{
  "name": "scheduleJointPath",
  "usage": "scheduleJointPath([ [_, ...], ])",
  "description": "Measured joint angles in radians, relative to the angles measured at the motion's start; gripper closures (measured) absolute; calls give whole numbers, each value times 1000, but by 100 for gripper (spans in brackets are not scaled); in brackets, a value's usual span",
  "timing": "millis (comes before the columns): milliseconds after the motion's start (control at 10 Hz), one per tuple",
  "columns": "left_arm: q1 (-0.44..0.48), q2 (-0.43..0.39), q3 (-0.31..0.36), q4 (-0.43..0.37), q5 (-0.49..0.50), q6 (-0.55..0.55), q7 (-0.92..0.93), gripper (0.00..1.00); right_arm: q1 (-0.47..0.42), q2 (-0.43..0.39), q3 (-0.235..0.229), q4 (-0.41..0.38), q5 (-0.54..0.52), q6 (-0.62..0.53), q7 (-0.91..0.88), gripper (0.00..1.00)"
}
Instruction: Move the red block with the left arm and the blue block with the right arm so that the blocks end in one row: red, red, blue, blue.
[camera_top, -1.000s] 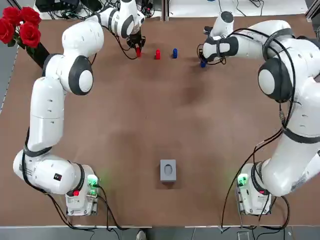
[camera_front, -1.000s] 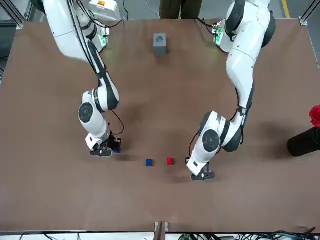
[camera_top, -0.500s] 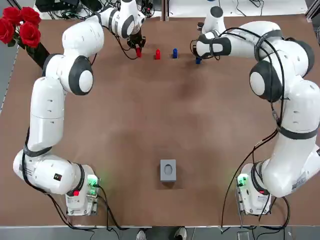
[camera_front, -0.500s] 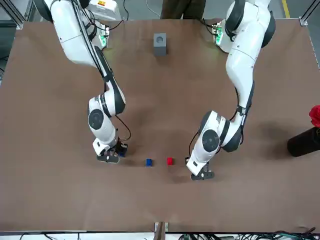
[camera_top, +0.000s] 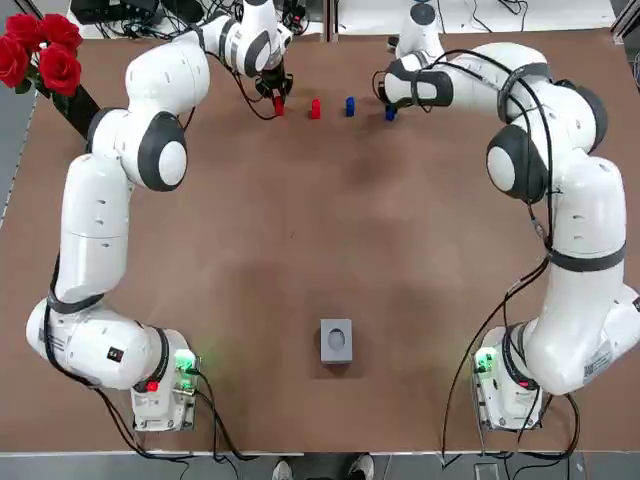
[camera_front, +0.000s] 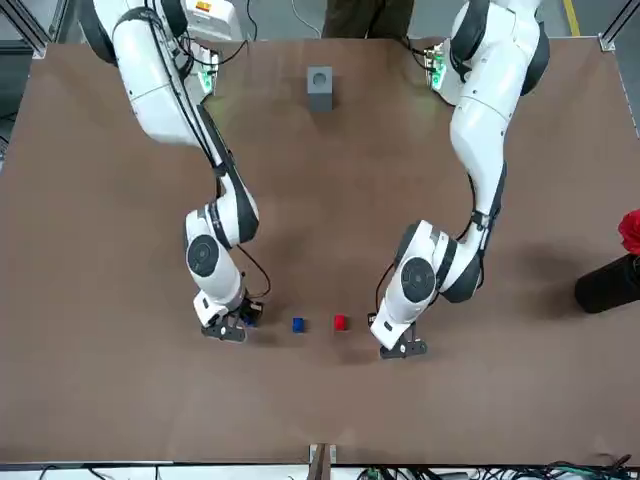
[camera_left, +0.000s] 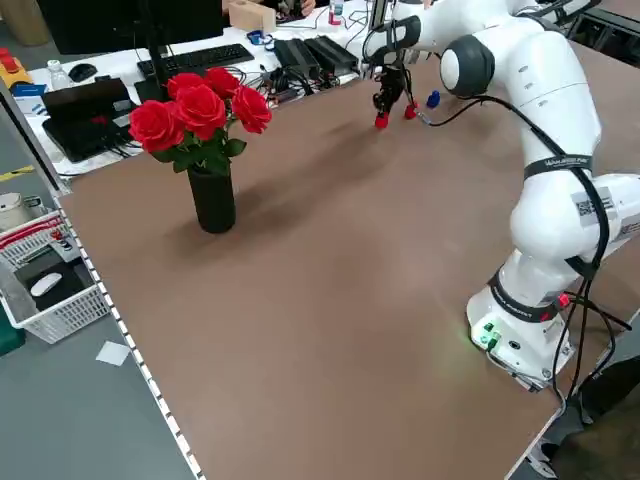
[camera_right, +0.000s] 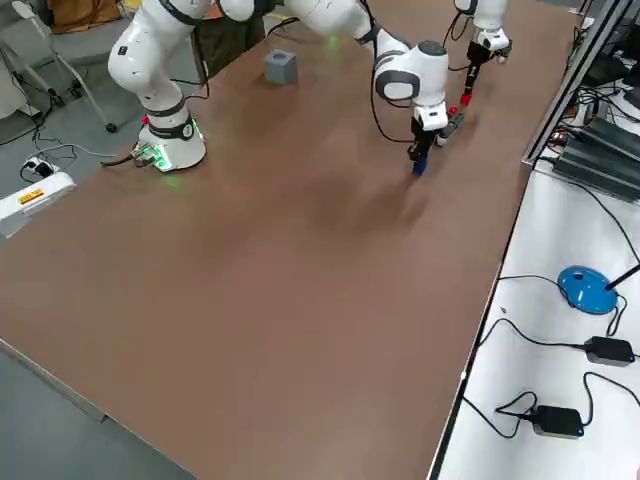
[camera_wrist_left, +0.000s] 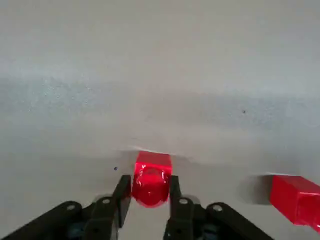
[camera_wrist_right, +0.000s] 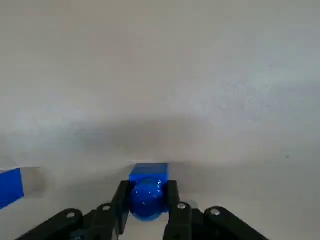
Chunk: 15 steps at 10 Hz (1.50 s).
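Four small blocks lie near the table's far edge. My left gripper (camera_top: 277, 100) is shut on a red block (camera_wrist_left: 151, 180), low at the table, at the row's left end. A second red block (camera_top: 315, 108) and a blue block (camera_top: 349, 105) stand free beside it. My right gripper (camera_top: 390, 110) is shut on another blue block (camera_wrist_right: 147, 191), just right of the free blue one. In the front view the held blue block (camera_front: 246, 318) shows under the right gripper, and the free blue block (camera_front: 298, 324) and free red block (camera_front: 340, 322) sit between the arms.
A grey box (camera_top: 336, 340) sits mid-table near the arms' bases. A black vase of red roses (camera_top: 45, 60) stands at the far left corner. Cables and a keyboard lie beyond the far edge. A person's feet (camera_top: 315, 468) show at the near edge.
My right gripper has carried its blue block leftward along the far edge, closing in on the free blue block. The left gripper and its red block have stayed put.
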Motion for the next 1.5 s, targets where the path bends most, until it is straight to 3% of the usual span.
scheduleJointPath([
  [200,1,-15,0,8,0,-23,0,28,9,25,0,44,-1,-14,17,66],
  [400,6,-83,0,19,0,-141,0,0,18,40,0,72,-1,-26,32,65],
  [700,63,-236,0,3,0,-255,68,0,25,66,5,78,-1,-26,41,55],
  [1100,236,-490,-27,-203,-51,-261,224,0,26,76,6,102,-1,-52,48,50],
  [1300,267,-621,44,-299,-189,-274,276,0,26,75,6,123,-1,-65,51,26],
  [1500,275,-748,151,-390,-243,-297,418,0,26,59,5,136,0,-97,62,0],
])
